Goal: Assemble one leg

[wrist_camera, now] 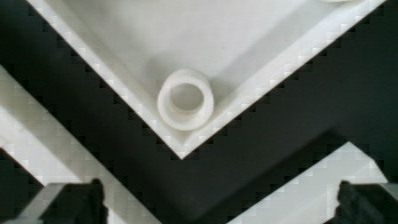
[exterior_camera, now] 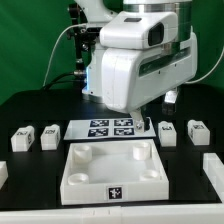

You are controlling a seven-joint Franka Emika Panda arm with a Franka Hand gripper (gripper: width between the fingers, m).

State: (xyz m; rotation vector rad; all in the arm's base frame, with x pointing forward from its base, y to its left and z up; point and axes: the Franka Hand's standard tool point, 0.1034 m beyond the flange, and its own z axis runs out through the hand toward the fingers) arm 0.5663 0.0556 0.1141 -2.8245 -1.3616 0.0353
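**Arm bent low over the panel, legs lying on the worktop**

The white Franka arm (exterior_camera: pixel 135 60) fills the middle of the scene, bowed down over the black worktop (exterior_camera: pixel 40 165). At the front lies the large white square panel (exterior_camera: pixel 112 172), with a raised rim, round sockets in its corners and a marker on its front edge. Just behind it the marker board (exterior_camera: pixel 110 127) lies flat.

The legs stand in a row on either side of that board. The outer left leg (exterior_camera: pixel 22 139) and inner left leg (exterior_camera: pixel 48 134) are on the exterior view's left. The inner right leg (exterior_camera: pixel 168 131) and outer right leg (exterior_camera: pixel 197 130) are on its right. All four rest on the worktop, apart from the panel.

The pincer (wrist_camera: pixel 210 205) is spread wide, its dark fingers (wrist_camera: pixel 63 203) far apart and gripping nothing. The wrist view looks onto one corner socket (wrist_camera: pixel 187 100) of the panel.
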